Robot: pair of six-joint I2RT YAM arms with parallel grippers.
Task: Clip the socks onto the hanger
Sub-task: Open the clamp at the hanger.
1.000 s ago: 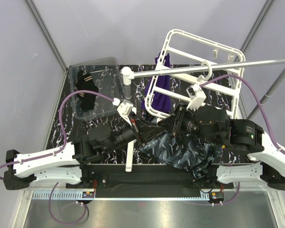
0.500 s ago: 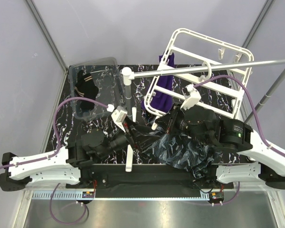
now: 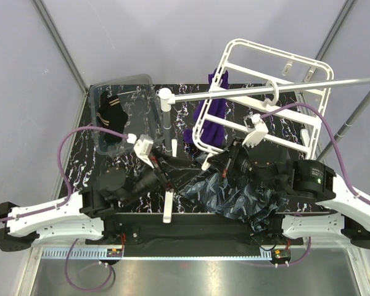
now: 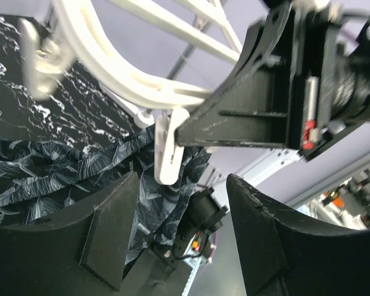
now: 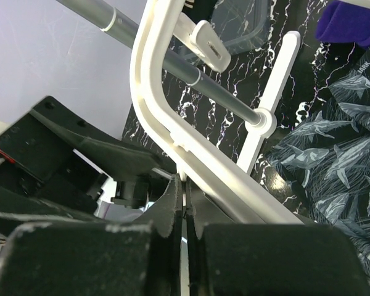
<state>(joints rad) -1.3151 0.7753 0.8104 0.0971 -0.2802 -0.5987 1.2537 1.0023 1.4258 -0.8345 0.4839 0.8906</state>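
Note:
The white hanger [image 3: 266, 92] hangs by its hook from the grey rod [image 3: 277, 87]. A purple sock [image 3: 211, 120] dangles from its left side. On the table under the arms a dark blue shark-print sock [image 3: 234, 196] lies crumpled. My right gripper [image 5: 185, 197] is shut on a thin white clip [image 4: 169, 148] at the frame's lower bar [image 5: 166, 123]. My left gripper [image 4: 182, 240] stands open just left of that clip, nothing between its pads [image 4: 111, 234]. The shark-print sock [image 4: 49, 179] lies below the clip.
A clear bin [image 3: 120, 114] with dark socks sits at the back left. The rod rests on a grey post [image 3: 165, 105] by the left arm. Both arms [image 3: 259, 166] crowd the table's middle, close to each other.
My left gripper opened and drew back toward the left. My right gripper closed fully on the clip. The hanger swung a little to the right.

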